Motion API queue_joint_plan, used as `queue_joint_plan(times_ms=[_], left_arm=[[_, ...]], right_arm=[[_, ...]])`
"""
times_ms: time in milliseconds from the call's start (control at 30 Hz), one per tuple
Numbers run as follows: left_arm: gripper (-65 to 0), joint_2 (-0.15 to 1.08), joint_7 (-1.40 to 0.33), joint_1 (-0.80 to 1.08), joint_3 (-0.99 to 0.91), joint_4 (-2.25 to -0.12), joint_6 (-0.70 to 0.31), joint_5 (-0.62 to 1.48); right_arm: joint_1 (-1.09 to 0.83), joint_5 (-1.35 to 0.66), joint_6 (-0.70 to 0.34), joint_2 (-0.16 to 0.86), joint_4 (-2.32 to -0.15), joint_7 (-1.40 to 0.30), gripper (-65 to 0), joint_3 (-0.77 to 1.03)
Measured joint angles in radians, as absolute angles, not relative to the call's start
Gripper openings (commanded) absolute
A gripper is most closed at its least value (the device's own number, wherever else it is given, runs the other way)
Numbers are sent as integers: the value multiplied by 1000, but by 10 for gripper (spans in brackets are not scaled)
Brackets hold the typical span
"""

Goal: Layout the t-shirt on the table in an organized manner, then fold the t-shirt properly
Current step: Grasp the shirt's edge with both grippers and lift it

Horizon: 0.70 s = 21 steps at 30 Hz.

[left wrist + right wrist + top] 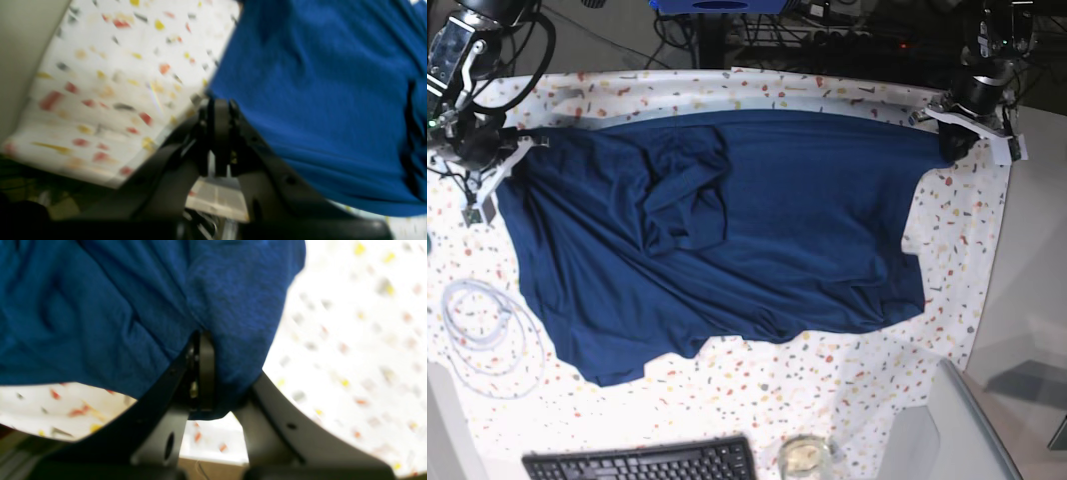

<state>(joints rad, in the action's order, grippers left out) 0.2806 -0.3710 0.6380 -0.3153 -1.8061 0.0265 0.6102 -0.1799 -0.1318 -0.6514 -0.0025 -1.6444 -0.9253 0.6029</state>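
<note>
Both tools clamped on t-shirt (757, 230) corners, fingertips seemingly buried in blurred fabric

The dark navy t-shirt (727, 230) lies spread and wrinkled across the speckled white desk (847, 380), a bunched fold near the far edge.

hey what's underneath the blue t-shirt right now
The t-shirt lies spread on the table, whose speckled cloth shows all around it. Whatever is beneath the fabric's middle is covered and cannot be seen.
</note>
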Motion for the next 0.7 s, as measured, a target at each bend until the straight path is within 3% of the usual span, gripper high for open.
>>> queue_joint_plan(times_ms=[233,400,600,700], left_arm=[[-650,287,-367,598,-353,-1924,27,611],[-650,306,-543,384,-350,-1922,28,604],[-650,299,-752,57,-344,-1894,23,608],[-650,302,-821,-140,-336,-1806,29,602]], right_arm=[[-144,-132,-651,1,-1813,-1061,-650,596],[26,-135,-648,38,-1810,-1166,-650,580],[294,-23,-647,126,-1589,-1182,-650,432],[442,37,-648,134,-1387,-1091,-650,374]])
